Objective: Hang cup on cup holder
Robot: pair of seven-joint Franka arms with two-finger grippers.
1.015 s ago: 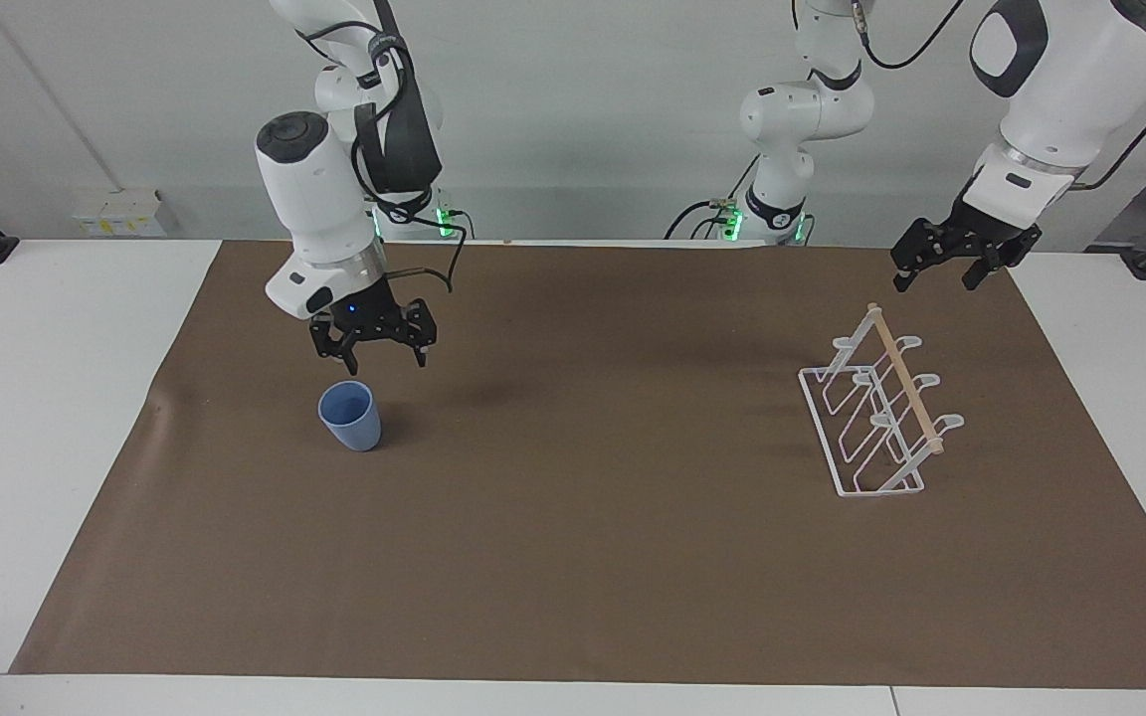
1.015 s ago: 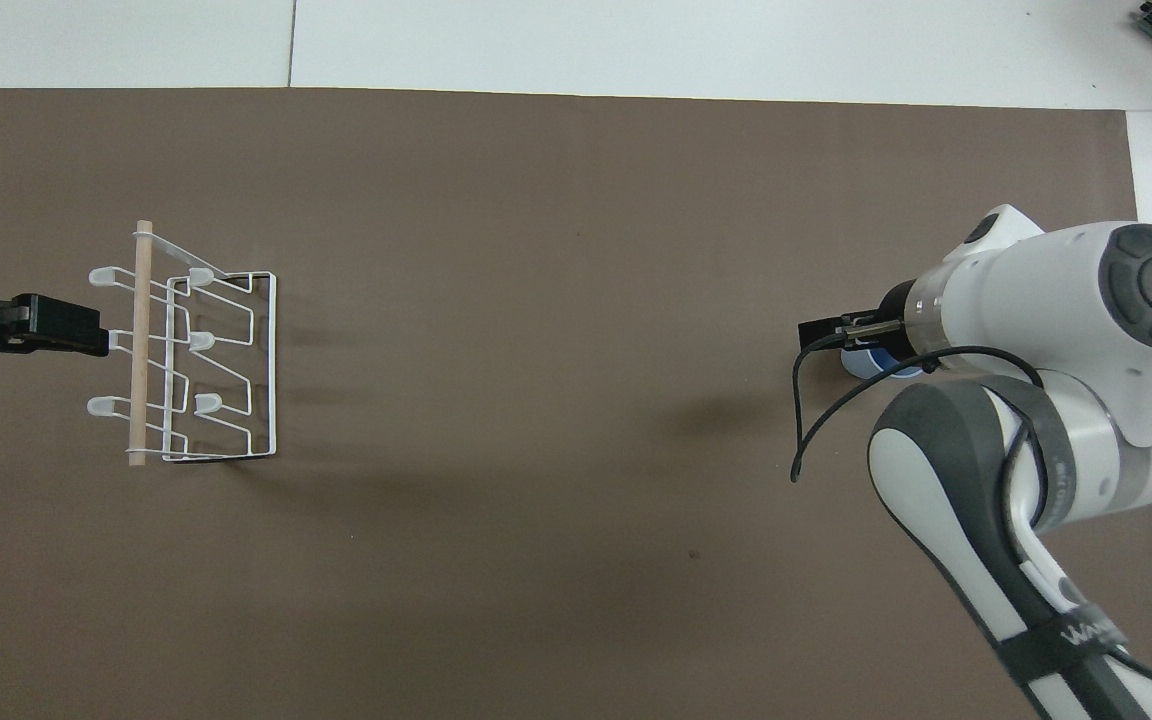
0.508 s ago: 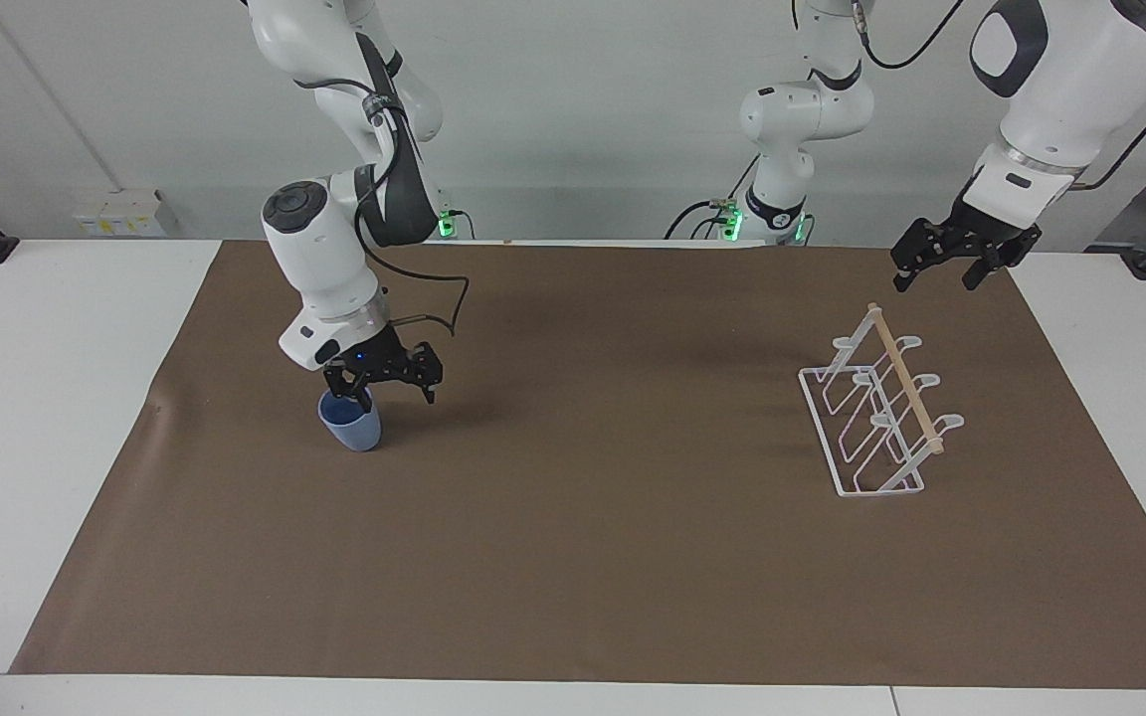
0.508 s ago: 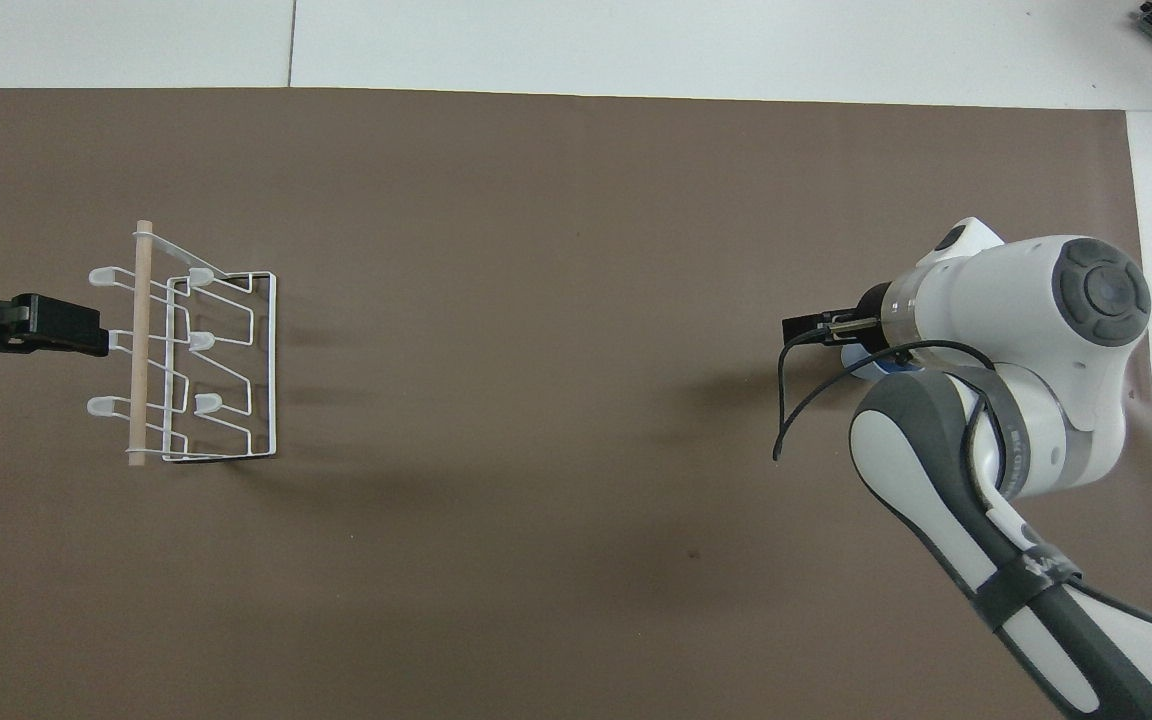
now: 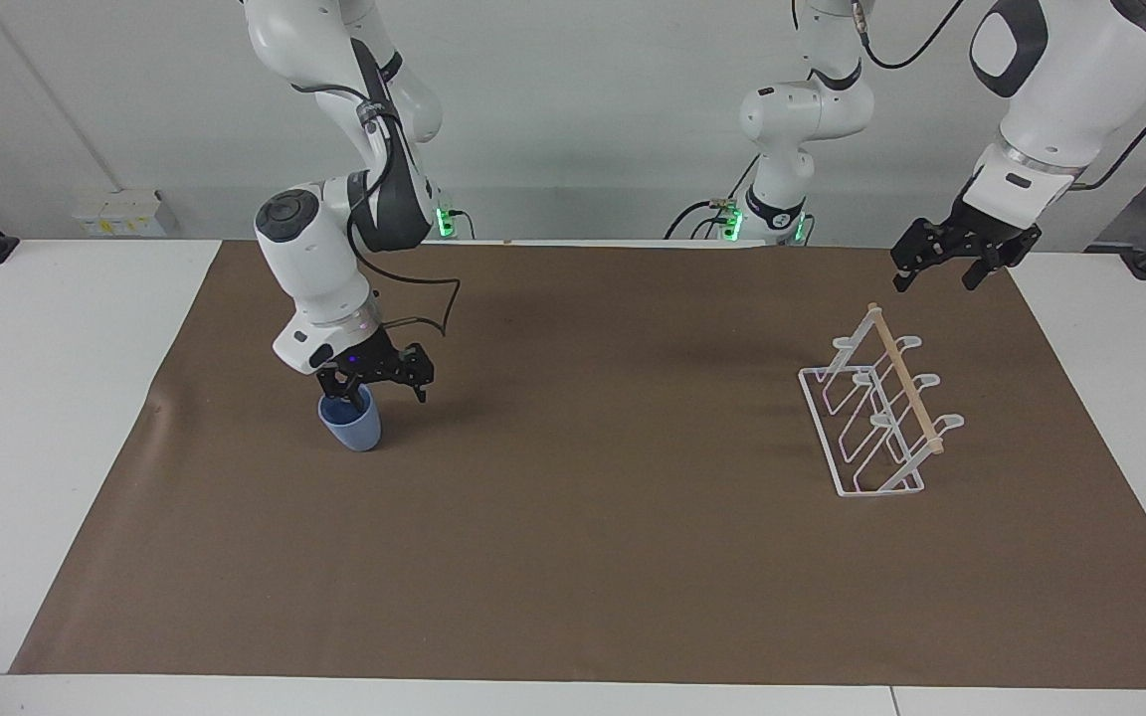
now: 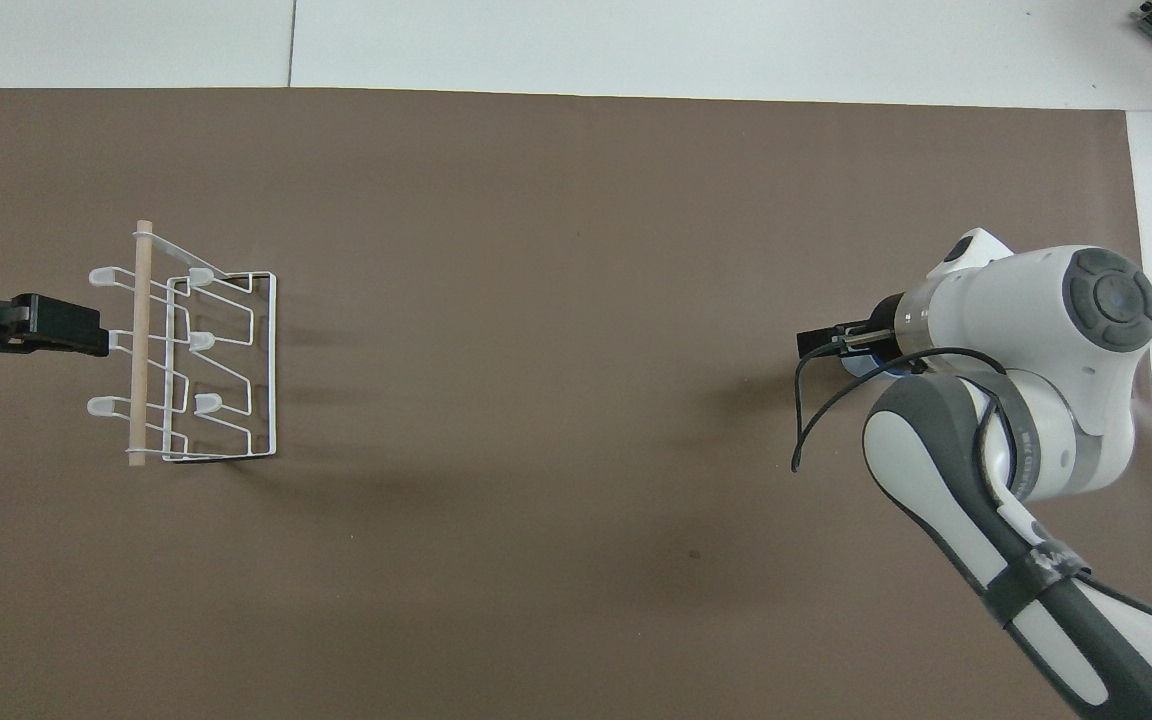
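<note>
A brown mat [image 5: 573, 557] covers the white table [image 5: 56, 418]. The light blue cup [image 5: 351, 424] stands upright toward the right arm's end, directly under the right gripper [image 5: 374, 383], whose spread fingers straddle its rim, one inside. The left gripper [image 5: 943, 268] waits, fingers apart, over the mat beside the white wire cup holder [image 5: 876, 418].

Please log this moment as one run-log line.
right tool: open at blue cup rim | left tool: waiting above cup holder | cup: upright on mat, not hung
</note>
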